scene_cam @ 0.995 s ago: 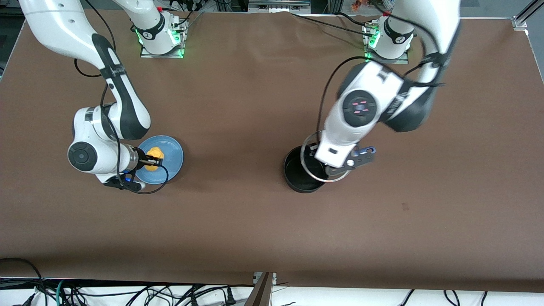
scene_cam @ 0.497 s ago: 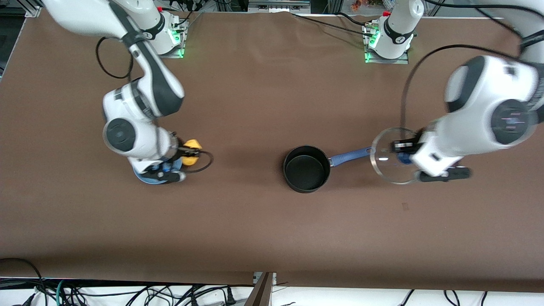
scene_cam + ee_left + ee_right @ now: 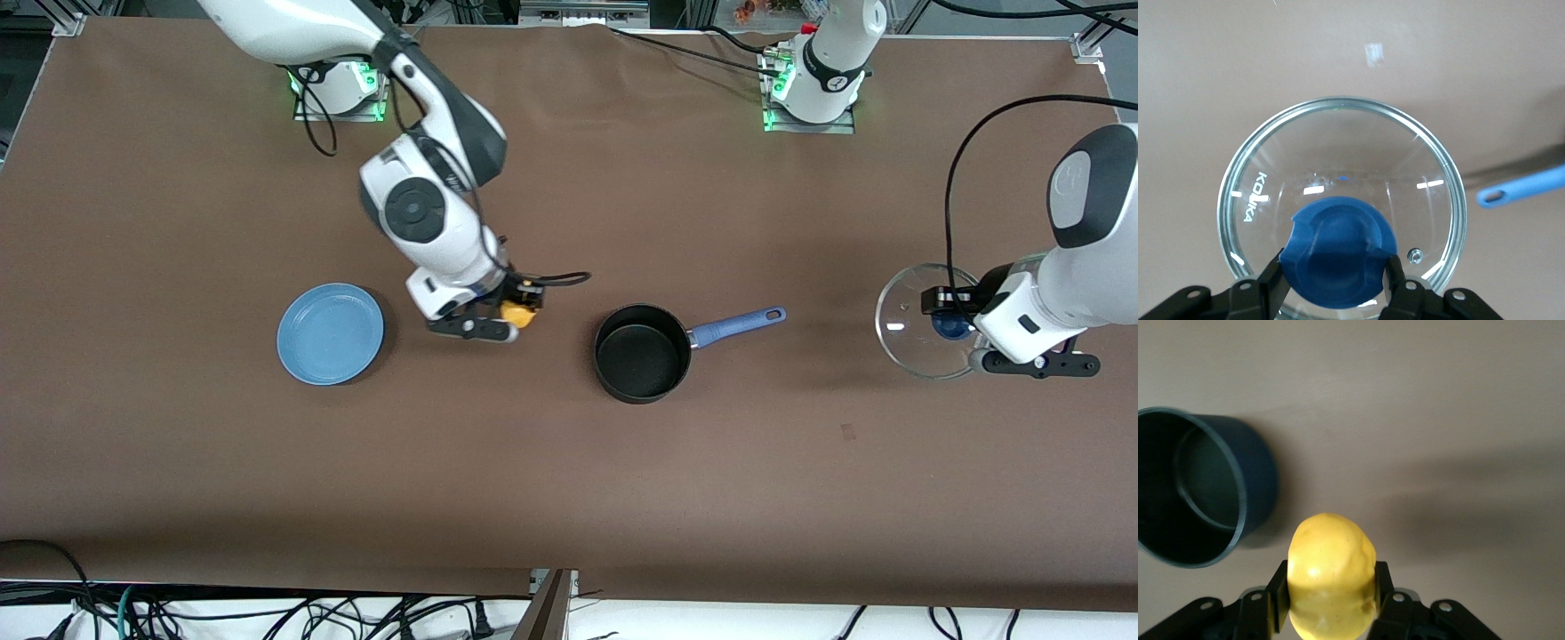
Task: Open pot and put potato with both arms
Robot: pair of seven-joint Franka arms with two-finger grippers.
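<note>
The black pot stands open and empty at mid-table, its blue handle pointing toward the left arm's end. It also shows in the right wrist view. My right gripper is shut on the yellow potato and holds it above the table between the blue plate and the pot. My left gripper is shut on the blue knob of the glass lid, holding it over the table at the left arm's end, past the tip of the pot's handle.
An empty flat blue plate lies toward the right arm's end of the brown table. The arms' bases stand along the table's edge farthest from the front camera. Cables hang below the nearest edge.
My right gripper has carried the potato off the blue plate toward the pot. My left gripper has carried the lid off the pot farther toward the left arm's end.
</note>
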